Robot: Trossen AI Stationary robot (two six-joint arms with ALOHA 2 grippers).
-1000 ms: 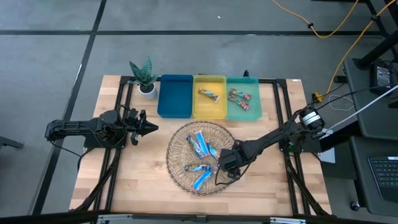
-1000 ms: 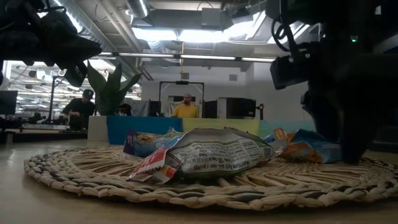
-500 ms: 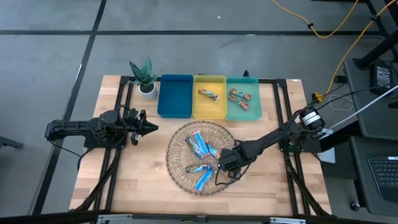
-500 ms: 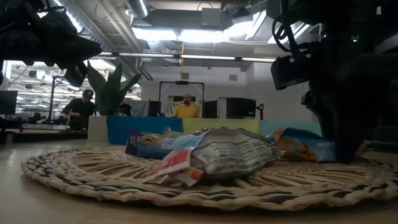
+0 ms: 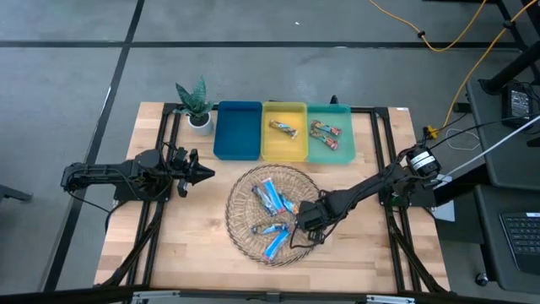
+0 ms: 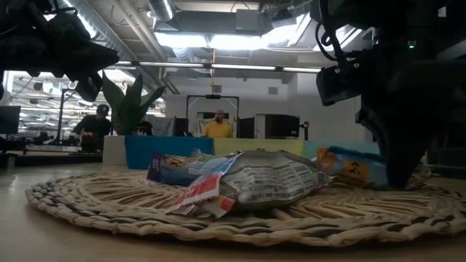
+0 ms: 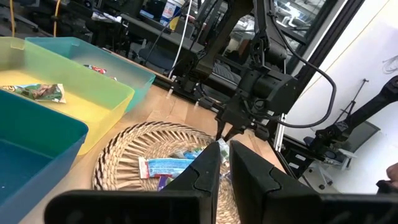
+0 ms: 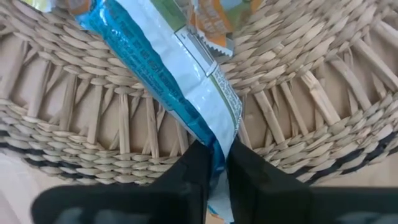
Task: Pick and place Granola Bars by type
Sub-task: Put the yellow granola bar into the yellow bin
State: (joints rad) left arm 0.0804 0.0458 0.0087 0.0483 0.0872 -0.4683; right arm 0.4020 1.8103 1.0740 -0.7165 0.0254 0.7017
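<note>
Now that my right hand (image 8: 214, 163) has just snapped closed, it grips the end of a blue bar (image 8: 168, 68) in the woven basket (image 5: 245, 190) at the middle of the surface (image 5: 160, 245); lifting toward a tray comes next, I think. Three trays: blue, yellow, green. My left hand (image 5: 205, 174), closed on nothing, waits left of the basket.

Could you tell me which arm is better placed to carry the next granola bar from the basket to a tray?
The right. Its hand is shut on a blue-wrapped bar over the woven basket. The left hand is shut, empty and parked beside the basket.
</note>
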